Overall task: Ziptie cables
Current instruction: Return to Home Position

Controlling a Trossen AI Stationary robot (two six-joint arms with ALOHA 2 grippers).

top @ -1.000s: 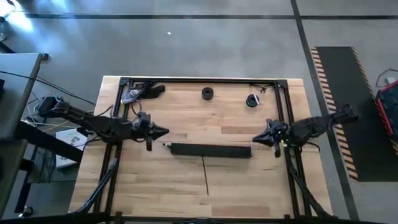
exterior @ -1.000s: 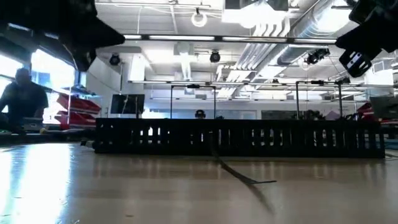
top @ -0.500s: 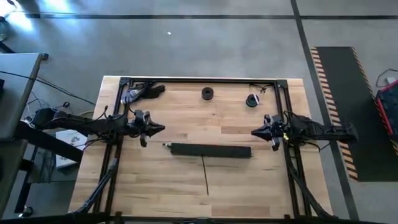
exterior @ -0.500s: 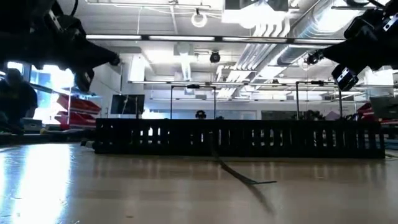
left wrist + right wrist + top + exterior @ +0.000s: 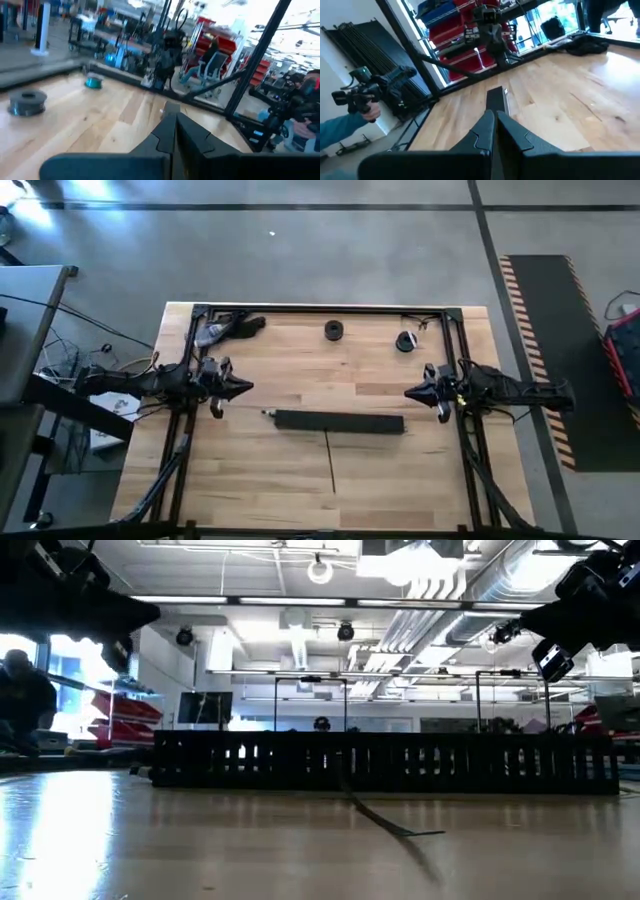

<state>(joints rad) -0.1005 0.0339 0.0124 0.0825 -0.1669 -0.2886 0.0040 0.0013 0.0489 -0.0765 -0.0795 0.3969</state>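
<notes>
You can see a thin dark cable in the high and low views, between the two hands and touching neither. Between the two hands there is one long black channel, lying flat near the middle of the counter.

The left hand hangs above the counter beyond the channel's left end, a little toward the far side and apart from it. The right hand hangs beyond the channel's right end in the same way, also apart from it. The two hands point inward, toward each other. In the wrist views the left fingers are pressed together, and so are the right fingers. Neither hand pinches anything.

Now the count:
- One thin dark cable runs from the channel's near side toward the near edge of the counter.
- Two round things stand at the far side, well apart from the channel: one dark spool and one smaller roll.
- One dark crumpled cloth lies at the far left corner.
- In the low view, one person sits in the room behind, at the left.
</notes>
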